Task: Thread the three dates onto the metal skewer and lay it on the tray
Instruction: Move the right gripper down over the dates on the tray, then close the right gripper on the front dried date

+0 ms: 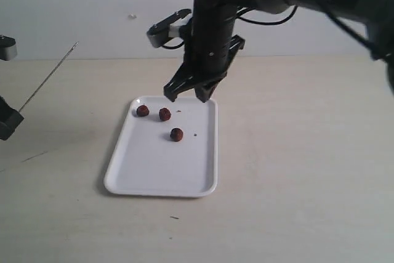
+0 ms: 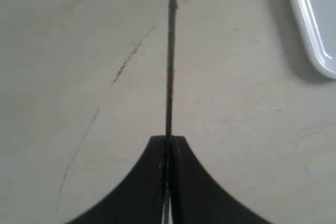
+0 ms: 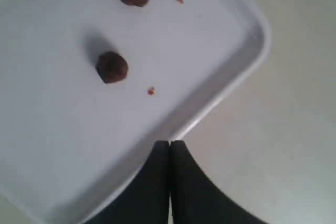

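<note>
The tray (image 1: pixel 161 180) is a flat, glossy white rectangle with rounded corners and a low raised rim, lying on the bench (image 1: pixel 295 170) near the middle of the exterior view. On its far half lie the three dates (image 1: pixel 164 114), small dark reddish-brown wrinkled lumps: one near the far left corner, one just beside it toward the middle, one nearer the tray's centre, all apart from each other. A few tiny reddish crumbs (image 3: pixel 151 91) dot the white surface near them. The metal skewer (image 1: pixel 48 77) is a very thin, straight dark grey rod, held off the bench at the left of the scene and slanting upward, well apart from the tray; the left gripper (image 2: pixel 168 142) has its black fingers clamped on it, the rod running out straight between them. The right gripper (image 1: pixel 189 93) hangs over the tray's far edge, its black fingers pressed together with nothing between them in the wrist view. The bench is pale, matt and faintly wood-grained, marked by thin dark scratches (image 2: pixel 126 64). Behind it rises a plain whitish wall (image 1: pixel 92 4).
</note>
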